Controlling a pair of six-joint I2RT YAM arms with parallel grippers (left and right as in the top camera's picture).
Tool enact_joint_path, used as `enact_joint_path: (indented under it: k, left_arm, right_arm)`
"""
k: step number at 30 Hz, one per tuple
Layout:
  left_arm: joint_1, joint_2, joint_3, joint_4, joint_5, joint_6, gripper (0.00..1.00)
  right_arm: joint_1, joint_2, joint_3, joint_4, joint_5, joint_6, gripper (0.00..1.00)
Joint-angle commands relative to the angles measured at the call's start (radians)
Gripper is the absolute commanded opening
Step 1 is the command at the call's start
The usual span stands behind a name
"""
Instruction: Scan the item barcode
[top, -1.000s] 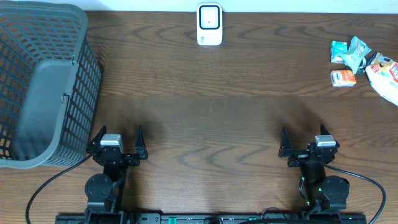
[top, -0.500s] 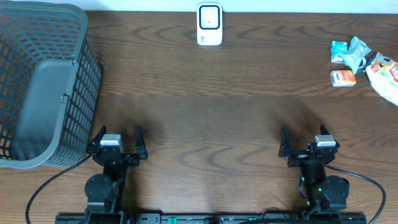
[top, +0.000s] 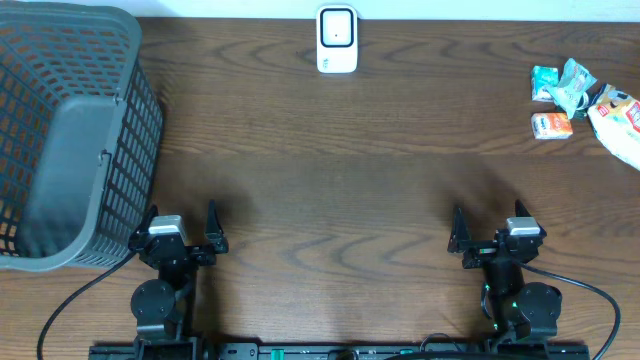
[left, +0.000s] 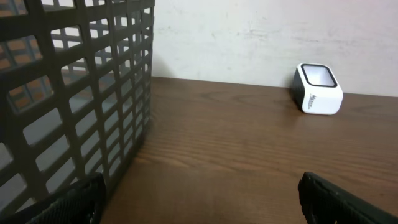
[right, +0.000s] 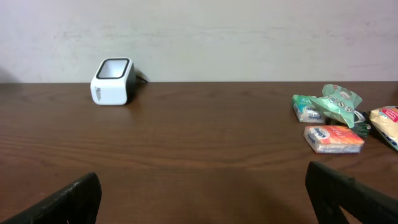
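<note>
- Both claws hang well above my edge of the table (top: 330, 180). The left claw (top: 182, 225) and the right claw (top: 487, 225) are spread fully wide with nothing between the fingers.
- The goods lie in a small heap at the far right. There is an orange packet (top: 551, 125), green packets (top: 565, 85) just behind it, and a white bag (top: 622, 125) at the table's edge.
- The scanner (top: 337, 40) stands at the far middle, well apart from the heap, with its window tilted upward.
- The basket (top: 135, 110) is far left, beside the left claw.
- I take the orange packet as the item, since it lies nearest and clear of the rest. It is a job for the right claw.
- It looks like a small, light block in glossy wrap. I expect it to be a bit slippery and soft enough to dent.
- I would pinch it across its short width, mid-length, with a gentle squeeze.
- I cannot see a barcode from here. I may need to turn the packet before the scanner window.
- The green packets are crumpled and touching one another, so I would approach from the near side to avoid dragging them.
</note>
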Motion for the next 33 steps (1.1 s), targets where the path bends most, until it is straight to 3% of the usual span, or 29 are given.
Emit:
enact_joint_path:
  k: [1,33]
  left_arm:
    - [0.004,-0.009,-0.01,-0.05,-0.011,-0.015,0.98]
    - [-0.01,-0.008,-0.01,-0.046,0.006,0.018,0.98]
  right_arm:
    - [-0.019,-0.005,-0.002,-0.002,-0.002,0.01,0.99]
    - [-0.019,-0.005,-0.002,-0.002,-0.002,0.01,0.99]
